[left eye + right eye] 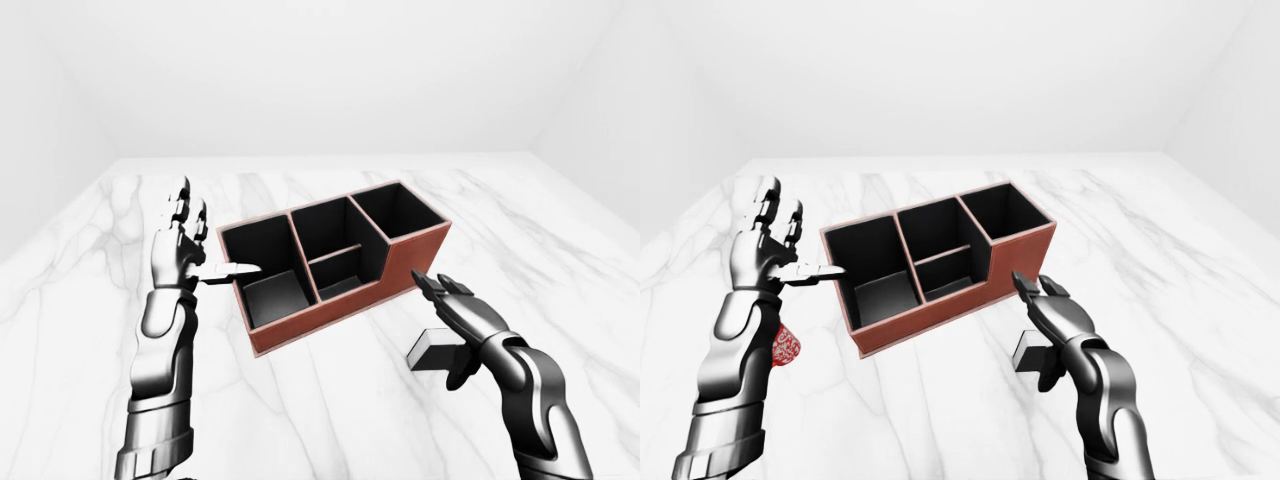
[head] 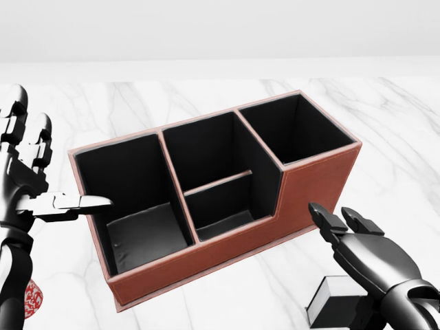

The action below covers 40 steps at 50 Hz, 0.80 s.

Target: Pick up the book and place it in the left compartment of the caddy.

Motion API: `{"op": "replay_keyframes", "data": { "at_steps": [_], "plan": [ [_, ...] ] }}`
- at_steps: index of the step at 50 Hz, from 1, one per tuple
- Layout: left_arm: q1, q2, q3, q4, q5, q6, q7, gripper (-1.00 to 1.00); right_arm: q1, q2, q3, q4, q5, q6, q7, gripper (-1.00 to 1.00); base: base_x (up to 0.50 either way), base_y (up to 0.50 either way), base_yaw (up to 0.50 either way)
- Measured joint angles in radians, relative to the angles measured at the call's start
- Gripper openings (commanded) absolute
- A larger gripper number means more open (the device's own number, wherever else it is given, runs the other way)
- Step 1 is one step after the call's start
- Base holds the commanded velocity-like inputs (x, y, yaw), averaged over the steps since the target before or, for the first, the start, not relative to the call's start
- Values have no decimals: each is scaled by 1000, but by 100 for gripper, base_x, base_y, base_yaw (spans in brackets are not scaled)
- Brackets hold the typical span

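The book (image 1: 432,349) lies flat on the white marble worktop (image 1: 330,410), at the lower right of the head view, well clear of the caddy (image 2: 302,192) and just below its taller right end. It shows a pale top and a dark side; no title or lettering can be read on it. The right hand (image 2: 364,251) hangs directly over the book with its fingers (image 2: 324,218) spread and pointing toward the caddy's brown wall, released and grasping nothing; in the left-eye view the thumb reaches down beside the book's right edge, though whether it touches the cover is hard to tell from these angles. The caddy is a reddish-brown leather-look box with a black lining, set at a slant on the worktop, with a left compartment (image 2: 141,206), a middle section split by a low divider, and a right compartment (image 2: 295,127) higher up in the view. No brand or label shows on it. The left hand (image 2: 31,179) stands upright just beside the caddy's left end, fingers raised and apart, its thumb pointing across the rim of the left compartment, holding nothing. A small red patterned object (image 1: 786,346) lies on the worktop beside the left forearm, partly hidden.
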Motion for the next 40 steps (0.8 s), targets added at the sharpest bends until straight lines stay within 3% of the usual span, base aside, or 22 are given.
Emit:
{"op": "replay_keyframes", "data": {
  "at_steps": [24,40],
  "plan": [
    [19,-2,5,-32,2,0,2,100,1,-15,-1,87,-24,-37,0,100,0,0,0],
    [19,-5,3,-26,3,0,1,100,-21,-39,-13,177,-34,-38,0,100,0,0,0]
  ]
}}
